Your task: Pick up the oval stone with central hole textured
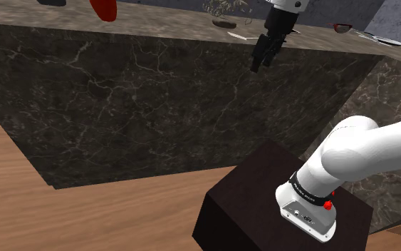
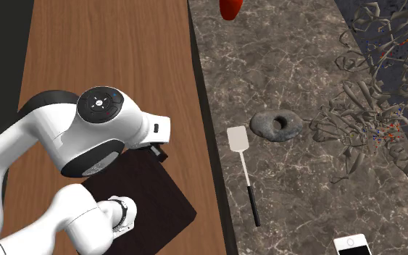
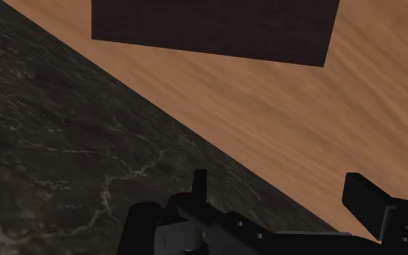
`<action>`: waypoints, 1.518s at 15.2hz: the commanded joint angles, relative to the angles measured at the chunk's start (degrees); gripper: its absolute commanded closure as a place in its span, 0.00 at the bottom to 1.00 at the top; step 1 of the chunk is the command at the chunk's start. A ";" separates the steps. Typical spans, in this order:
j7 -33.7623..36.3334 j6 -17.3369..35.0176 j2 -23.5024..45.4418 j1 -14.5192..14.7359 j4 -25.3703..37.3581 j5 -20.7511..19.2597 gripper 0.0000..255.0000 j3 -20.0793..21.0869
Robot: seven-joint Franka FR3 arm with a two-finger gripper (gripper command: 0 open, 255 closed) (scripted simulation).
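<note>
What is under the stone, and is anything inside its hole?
The stone lies on the dark marble counter. Its hole looks dark, nothing visible inside; the counter directly beneath is covered.

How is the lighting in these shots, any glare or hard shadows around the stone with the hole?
Second exterior view: soft, even light; the grey stone stands out from the marble counter, no glare, no hard shadow beside it. Shoulder view: the counter's front is dim, the black tool hard to pick out. Wrist view: wooden floor bright, marble dark.
</note>
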 commanded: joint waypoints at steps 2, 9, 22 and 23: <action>0.18 0.11 2.38 -0.58 1.82 -2.02 0.00 0.80; 2.91 -1.17 18.48 -4.94 15.45 -17.37 0.00 7.00; 7.63 -16.01 50.02 -6.11 47.01 -53.57 0.00 16.04; 7.30 -17.57 52.66 -5.40 49.86 -56.75 0.00 16.12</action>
